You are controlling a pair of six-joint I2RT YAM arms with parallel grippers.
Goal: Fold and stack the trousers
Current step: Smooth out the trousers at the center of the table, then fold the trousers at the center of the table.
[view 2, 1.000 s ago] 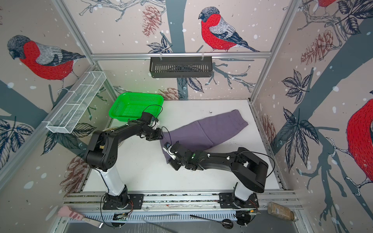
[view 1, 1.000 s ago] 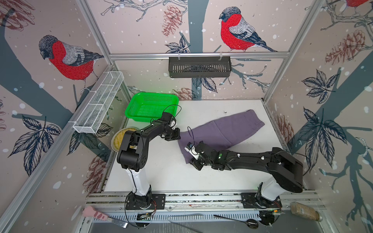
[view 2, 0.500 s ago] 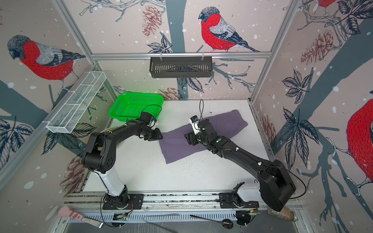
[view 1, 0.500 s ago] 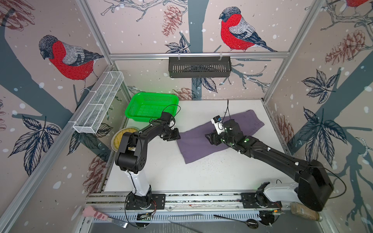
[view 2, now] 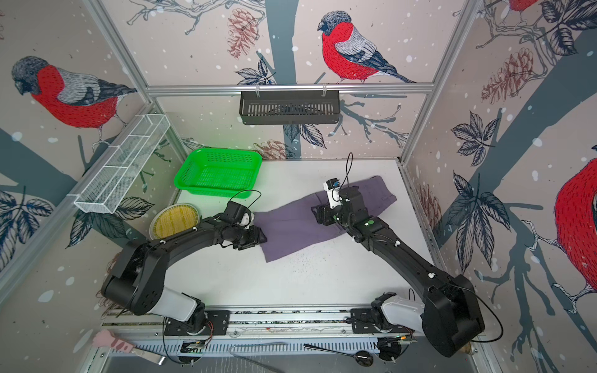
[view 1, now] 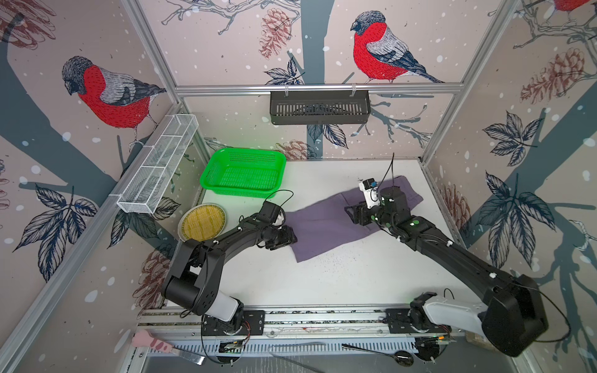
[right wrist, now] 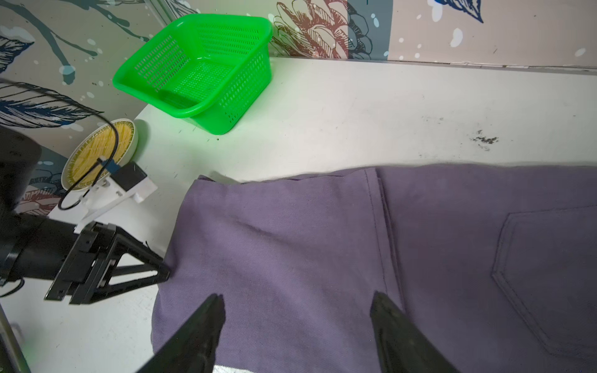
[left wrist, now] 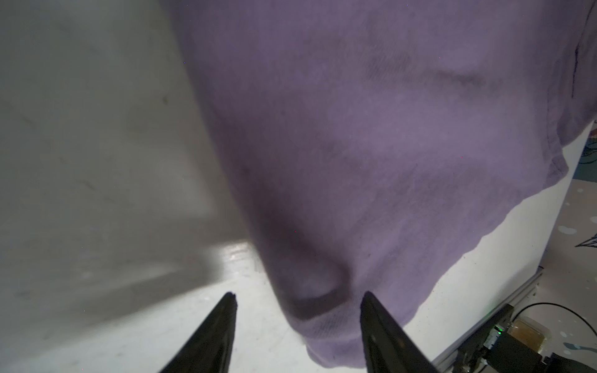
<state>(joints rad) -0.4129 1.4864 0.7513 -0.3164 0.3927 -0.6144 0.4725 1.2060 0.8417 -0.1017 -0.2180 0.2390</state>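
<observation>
- Basket (view 1: pixel 242 152) and plate (view 1: pixel 202 222) sit far left, apart from the trousers (view 1: pixel 326 226); nothing to snag there.
- Left gripper (view 1: pixel 287 237): my jaws stand apart at the trousers' left end, cloth just ahead of the tips, nothing clamped.
- Trousers lie slantwise across the table (view 1: pixel 323 284), one fold made, I judge; next I must pinch an end and carry it over.
- Right gripper (view 1: pixel 351 214): jaws apart over the trousers' middle, empty.
- Wall (view 1: pixel 468 193) crowds the waist end; open room lies toward the front.
</observation>
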